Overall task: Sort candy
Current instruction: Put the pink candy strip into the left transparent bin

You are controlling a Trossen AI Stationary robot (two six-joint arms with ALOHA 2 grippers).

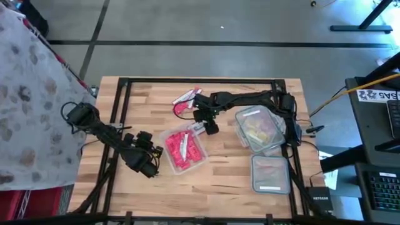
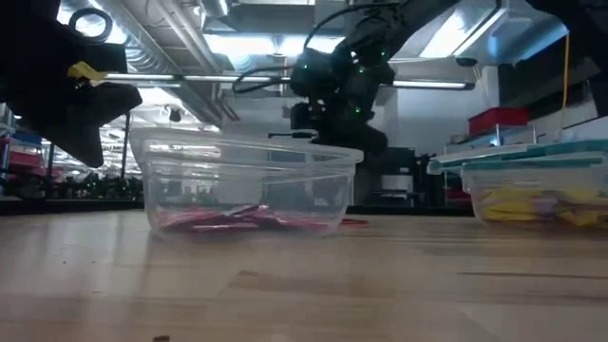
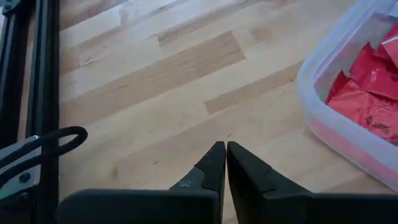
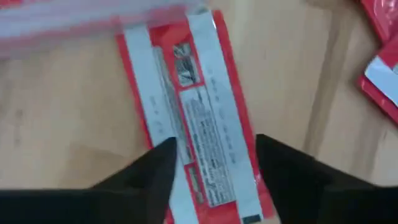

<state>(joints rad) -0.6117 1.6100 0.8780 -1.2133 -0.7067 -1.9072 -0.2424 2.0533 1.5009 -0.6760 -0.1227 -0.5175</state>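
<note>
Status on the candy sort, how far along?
Partway. Done: red candy fills the middle tub, yellow the right tub. Next: right gripper is open over a red wrapped piece near the red tub. Left: loose red pieces on the table. Left gripper idle, shut.

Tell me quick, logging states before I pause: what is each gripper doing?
Left gripper: shut, holding nothing, beside the tub of red candy.
Right gripper: open above a red candy, near that tub's edge.
</note>
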